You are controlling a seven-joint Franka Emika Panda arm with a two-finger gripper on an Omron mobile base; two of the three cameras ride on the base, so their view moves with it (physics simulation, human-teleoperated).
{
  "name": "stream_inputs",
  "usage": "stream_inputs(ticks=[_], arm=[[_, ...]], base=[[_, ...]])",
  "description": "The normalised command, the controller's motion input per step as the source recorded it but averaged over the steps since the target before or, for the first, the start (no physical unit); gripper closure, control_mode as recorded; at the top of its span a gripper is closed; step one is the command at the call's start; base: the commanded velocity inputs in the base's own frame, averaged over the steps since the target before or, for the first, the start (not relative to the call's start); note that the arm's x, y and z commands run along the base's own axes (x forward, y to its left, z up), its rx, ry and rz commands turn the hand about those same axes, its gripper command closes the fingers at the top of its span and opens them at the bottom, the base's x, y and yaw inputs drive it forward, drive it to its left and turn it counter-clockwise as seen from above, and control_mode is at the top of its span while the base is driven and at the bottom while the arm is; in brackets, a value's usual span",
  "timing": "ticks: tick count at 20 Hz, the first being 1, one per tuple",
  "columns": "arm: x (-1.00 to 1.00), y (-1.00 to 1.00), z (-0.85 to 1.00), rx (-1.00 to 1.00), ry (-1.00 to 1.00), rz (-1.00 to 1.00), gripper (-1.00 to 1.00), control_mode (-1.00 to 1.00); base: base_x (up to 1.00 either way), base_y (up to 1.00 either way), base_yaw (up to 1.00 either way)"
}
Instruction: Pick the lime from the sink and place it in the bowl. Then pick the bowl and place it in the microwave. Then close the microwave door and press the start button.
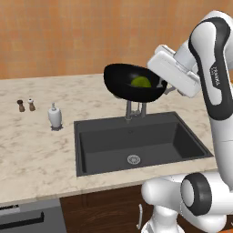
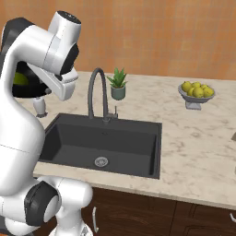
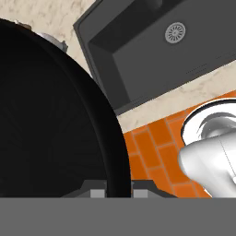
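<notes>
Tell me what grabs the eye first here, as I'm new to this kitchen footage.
The black bowl, held up tilted above the sink with the lime inside, its rim pinched between the fingers. Next, the big white arm bending over the counter. At the right, a grey dish of yellow fruit stands out.

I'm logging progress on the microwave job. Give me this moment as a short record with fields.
bowl: black bowl, lifted above the sink, tilted
lime: lime lying inside the bowl
gripper: gripper shut on the bowl's rim, one finger each side
sink: basin bare, drain visible
counter: soap dispenser, two shakers, potted plant, grey fruit dish
done: lime in bowl
left: bowl to microwave, door, start
</notes>
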Motion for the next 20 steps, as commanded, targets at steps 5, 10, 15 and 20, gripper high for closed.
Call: stream_inputs(ticks=[5, 10, 15, 20], arm=[[0.00, -0.03, -0.07, 0.02, 0.05, -0.01, 1.00, 1.00], [0.00, 0.00, 0.00, 0.00, 0.00, 0.00, 1.00, 1.00], [0.00, 0.00, 0.00, 0.00, 0.00, 0.00, 1.00, 1.00], [0.00, 0.00, 0.00, 0.00, 0.00, 0.00, 1.00, 1.00]], base=[[-0.26, 0.00, -0.03], [-0.88, 0.00, -0.08], [-0.83, -0.13, -0.21], [-0.39, -0.11, -0.69]])
